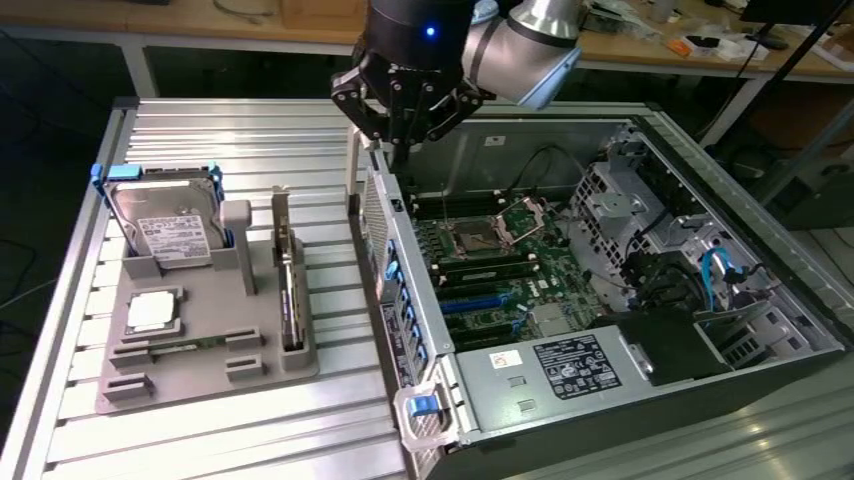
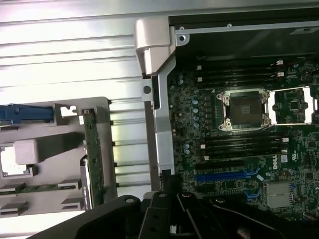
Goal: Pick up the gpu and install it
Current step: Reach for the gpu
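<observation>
You are hovering the fingers (image 1: 398, 140), pinched shut and empty, above the computer case (image 1: 396, 300) wall, the gpu (image 1: 286, 290) sitting unpicked in the holder (image 1: 200, 375) beside it.

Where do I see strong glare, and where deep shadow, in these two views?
Exterior view: the ribbed table shines in bright stripes; the drive-bay corner of the computer case lies dark. Wrist view: the table washes out almost to white, while the gpu is evenly lit.
</observation>
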